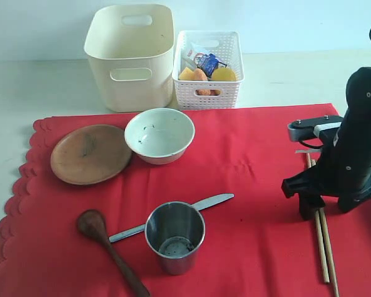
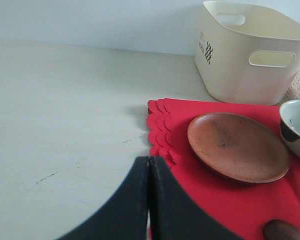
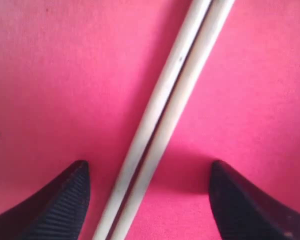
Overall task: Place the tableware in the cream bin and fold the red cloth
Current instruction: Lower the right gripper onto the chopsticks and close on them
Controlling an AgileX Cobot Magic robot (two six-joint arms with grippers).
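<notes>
Chopsticks point(image 3: 162, 110), pale smooth rods, lie on red cloth point(image 3: 65, 75).

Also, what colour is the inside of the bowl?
White with a few dark specks; the bowl shows best in the exterior view.

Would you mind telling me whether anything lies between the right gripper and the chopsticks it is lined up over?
Nothing visible does. The right gripper hangs open astride the chopsticks, which lie bare on the red cloth; only cloth shows between them and either jaw.
</notes>
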